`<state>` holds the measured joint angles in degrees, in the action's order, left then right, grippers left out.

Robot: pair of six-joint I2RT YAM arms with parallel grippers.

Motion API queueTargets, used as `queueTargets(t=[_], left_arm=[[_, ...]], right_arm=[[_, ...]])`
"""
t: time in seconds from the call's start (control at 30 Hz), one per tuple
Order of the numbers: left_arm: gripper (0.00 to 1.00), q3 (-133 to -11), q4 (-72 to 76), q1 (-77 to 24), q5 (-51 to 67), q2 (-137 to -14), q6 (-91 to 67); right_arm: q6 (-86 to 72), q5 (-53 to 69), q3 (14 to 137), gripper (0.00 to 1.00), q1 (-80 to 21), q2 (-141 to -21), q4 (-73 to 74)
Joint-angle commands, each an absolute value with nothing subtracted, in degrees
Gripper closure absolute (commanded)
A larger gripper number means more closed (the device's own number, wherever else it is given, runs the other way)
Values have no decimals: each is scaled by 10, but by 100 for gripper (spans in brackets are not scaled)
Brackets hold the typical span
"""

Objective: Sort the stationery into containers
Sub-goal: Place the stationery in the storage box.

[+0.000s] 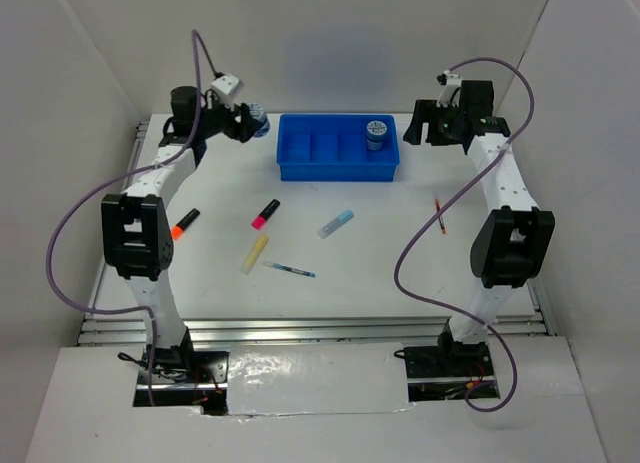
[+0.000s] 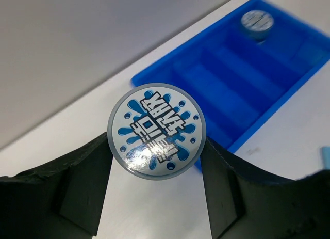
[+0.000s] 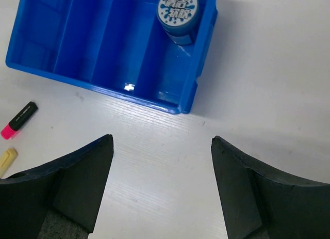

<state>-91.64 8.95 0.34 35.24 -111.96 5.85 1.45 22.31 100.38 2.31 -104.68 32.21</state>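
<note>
Reaching forward along the left side of the worktop [image 1: 350, 283], the left arm stood with its elbow raised and its wrist turned toward the blue tray [image 1: 338, 169]. The left pincer [image 2: 156, 143] was closed on a round roll [image 2: 156, 130], one finger pressed to each side of its rim. The roll's flat face carried blue splashes and white lettering inside a grey border. From above, it hung just beyond the tray's left end, over no compartment.

The right arm was stretched forward in the same way on the other side, its pincer [image 3: 161, 146] beside the tray's right end. Those jaws stood wide apart with nothing between them, only bare worktop below, just short of the tray's near right corner.

A second patterned roll [image 1: 376, 133] stood upright in the tray's rightmost compartment, against the far wall; the other compartments held nothing.

On the worktop in front of the tray lay the orange marker [image 1: 185, 223], the pink marker [image 1: 265, 214], the pale yellow marker [image 1: 254, 254] and the light blue marker [image 1: 336, 223], all apart from one another, with the thin blue pen [image 1: 290, 270] just beside the yellow one.
</note>
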Motion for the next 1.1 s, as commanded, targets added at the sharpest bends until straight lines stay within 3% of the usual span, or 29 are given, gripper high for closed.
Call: queueTargets(t=[0.0,0.47,1.07], left_arm=[[90,-955,170,-86,363,-1101,26],[95,-1263,233,-265,255,-1356,-19],[95,-1341,303,-328,191,-1491,-6]], right_arm=[[1,235,980,18,38,-999,289],[5,255,901,18,91,-956,276],[10,278,853,19,115,-941,264]])
